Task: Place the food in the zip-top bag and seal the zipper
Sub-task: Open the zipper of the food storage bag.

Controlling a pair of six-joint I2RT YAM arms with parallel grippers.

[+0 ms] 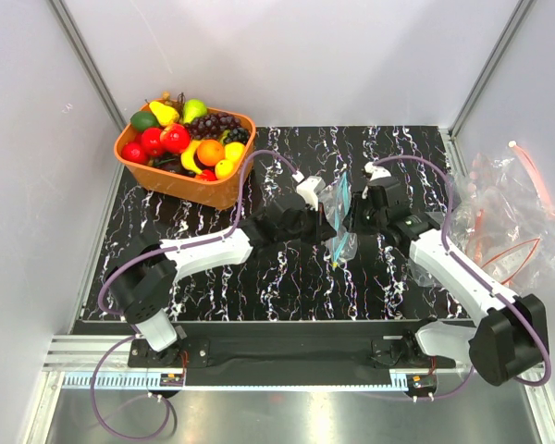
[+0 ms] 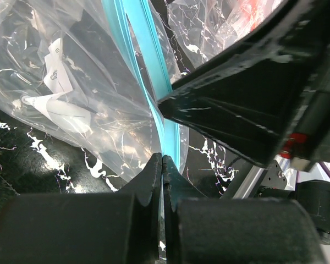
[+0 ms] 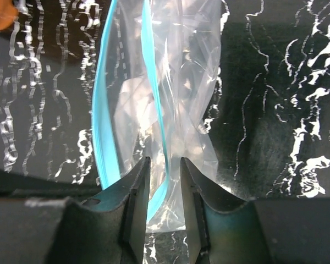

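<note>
Clear thin film of the zip-top bag [image 1: 340, 217] is held up edge-on between the two arms. Its light blue zipper [image 2: 148, 66] is pinched by the left gripper [image 2: 162, 165], whose jaws are pressed together on the strip. The right gripper [image 3: 165, 187] is seen with its jaws narrowly parted; one lip of the strip and some film lie between them, apparently unclamped. The food [image 1: 176, 139] is heaped in the orange basket [image 1: 192, 191], well to the left of the bag and farther from the arm bases. No fruit can be made out inside the bag. If the zipper were run shut now, an empty bag would be sealed. With only one firm pinch, the film could be twisted or pulled free, and the mouth could be collapsed before any fruit is brought across.
</note>
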